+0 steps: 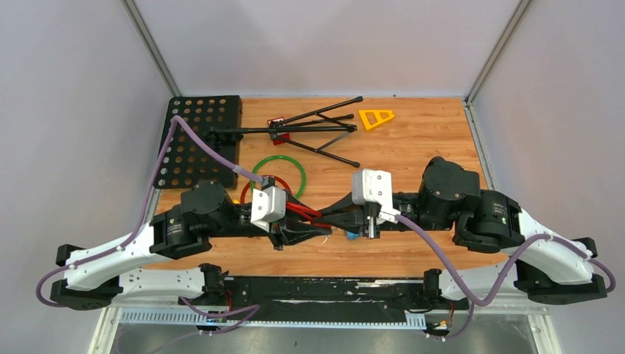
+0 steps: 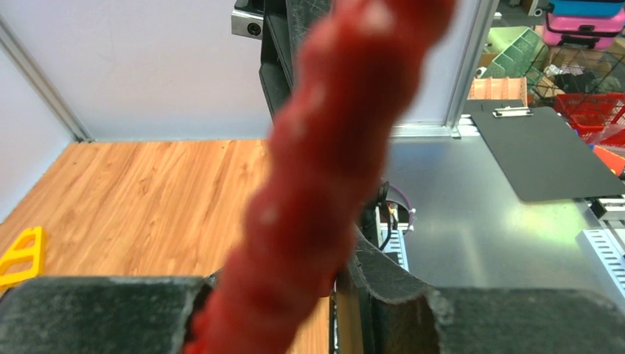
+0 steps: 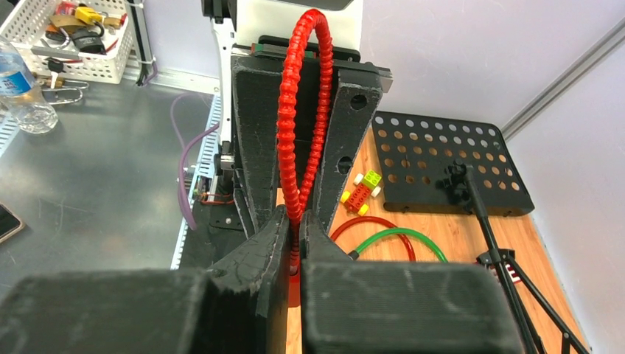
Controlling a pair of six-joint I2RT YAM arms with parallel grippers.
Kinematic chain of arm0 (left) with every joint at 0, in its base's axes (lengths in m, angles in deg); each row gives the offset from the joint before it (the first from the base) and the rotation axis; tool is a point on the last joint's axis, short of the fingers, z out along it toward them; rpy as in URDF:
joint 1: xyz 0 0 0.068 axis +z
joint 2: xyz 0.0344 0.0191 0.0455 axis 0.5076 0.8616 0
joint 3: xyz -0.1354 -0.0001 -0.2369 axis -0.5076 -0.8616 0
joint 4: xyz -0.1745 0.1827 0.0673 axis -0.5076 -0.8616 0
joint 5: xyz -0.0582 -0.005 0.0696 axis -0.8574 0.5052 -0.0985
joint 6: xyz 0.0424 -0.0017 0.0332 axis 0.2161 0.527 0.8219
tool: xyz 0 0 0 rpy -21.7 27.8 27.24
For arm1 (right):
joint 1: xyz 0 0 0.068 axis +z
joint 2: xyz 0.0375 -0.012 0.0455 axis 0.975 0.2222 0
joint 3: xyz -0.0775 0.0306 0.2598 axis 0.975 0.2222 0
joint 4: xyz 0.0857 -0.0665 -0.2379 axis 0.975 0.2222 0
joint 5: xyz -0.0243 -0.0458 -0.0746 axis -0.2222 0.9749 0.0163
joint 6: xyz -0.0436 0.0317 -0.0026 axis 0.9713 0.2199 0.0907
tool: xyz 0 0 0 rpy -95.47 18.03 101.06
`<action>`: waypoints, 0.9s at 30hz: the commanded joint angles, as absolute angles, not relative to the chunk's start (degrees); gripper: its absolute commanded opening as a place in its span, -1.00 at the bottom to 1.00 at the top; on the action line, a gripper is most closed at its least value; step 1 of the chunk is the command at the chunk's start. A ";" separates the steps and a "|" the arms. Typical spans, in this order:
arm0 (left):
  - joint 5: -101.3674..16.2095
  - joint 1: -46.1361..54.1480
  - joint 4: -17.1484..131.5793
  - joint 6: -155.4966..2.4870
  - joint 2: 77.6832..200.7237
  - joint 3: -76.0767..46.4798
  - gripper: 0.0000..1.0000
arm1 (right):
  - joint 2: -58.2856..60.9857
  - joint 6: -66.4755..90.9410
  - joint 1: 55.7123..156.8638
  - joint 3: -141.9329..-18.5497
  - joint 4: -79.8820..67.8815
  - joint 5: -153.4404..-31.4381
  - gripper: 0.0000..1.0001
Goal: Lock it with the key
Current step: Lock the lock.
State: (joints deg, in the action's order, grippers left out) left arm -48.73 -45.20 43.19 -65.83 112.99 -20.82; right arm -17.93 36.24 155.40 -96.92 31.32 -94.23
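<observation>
The lock shows as a red ribbed cable (image 1: 302, 210) stretched between both grippers at mid-table. My left gripper (image 1: 313, 230) is shut on it; in the left wrist view the cable (image 2: 332, 147) rises blurred from between the pads of that gripper (image 2: 309, 310). In the right wrist view the cable (image 3: 295, 110) loops out of the left gripper (image 3: 302, 147) and runs down to my right gripper (image 3: 296, 228). Its jaws stand shut, with only red in the thin slit. The key is hidden. A small blue piece (image 1: 352, 236) lies under the right fingers.
A green ring (image 1: 291, 166) and a red ring (image 1: 247, 193) lie just behind the left gripper. Further back are a folded black tripod stand (image 1: 309, 129), a yellow triangle (image 1: 376, 118) and a black perforated plate (image 1: 199, 140). Toy bricks (image 3: 361, 190) lie near the plate.
</observation>
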 commanded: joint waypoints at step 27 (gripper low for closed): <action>-34.48 -45.52 64.20 -68.96 106.13 -25.83 -1.00 | -29.88 36.47 158.21 -64.81 16.69 -83.30 -1.00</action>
